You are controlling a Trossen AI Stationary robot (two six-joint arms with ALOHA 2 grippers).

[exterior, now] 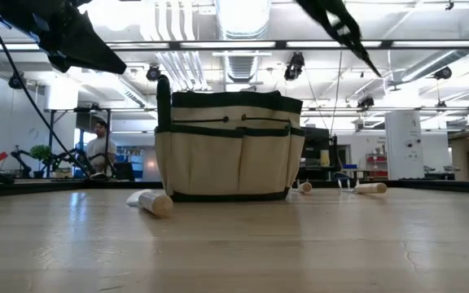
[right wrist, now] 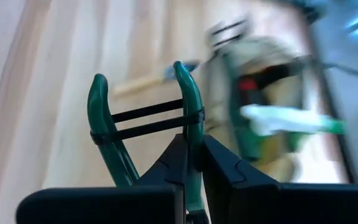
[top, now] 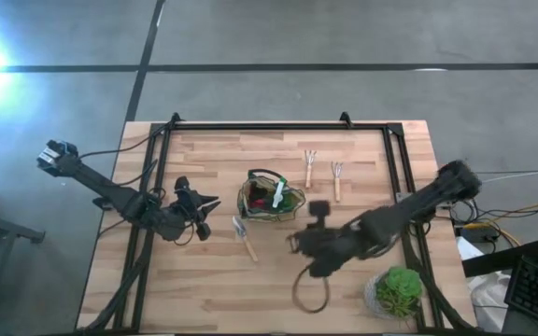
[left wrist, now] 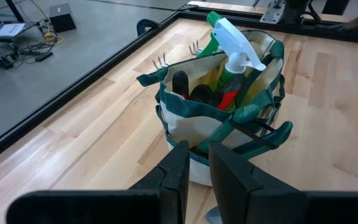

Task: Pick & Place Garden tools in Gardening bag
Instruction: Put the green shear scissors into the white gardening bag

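The gardening bag (top: pixel 271 198) stands mid-table holding the green spray bottle (left wrist: pixel 232 40), with a trowel (top: pixel 246 239) lying just beside it and two forks (top: pixel 323 172) beyond, while the right gripper (right wrist: pixel 192 149) is clamped on a green-handled pruner (right wrist: pixel 189 99) and the left gripper (left wrist: pixel 196 163) hovers near the bag, fingers narrowly parted around nothing.

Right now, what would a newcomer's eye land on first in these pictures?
The cream gardening bag at mid-table, already stuffed, with the green spray bottle sticking out white top first. Next, the right end effector, near the bag, shut on a green-handled tool. The left end effector waits on the bag's other side.
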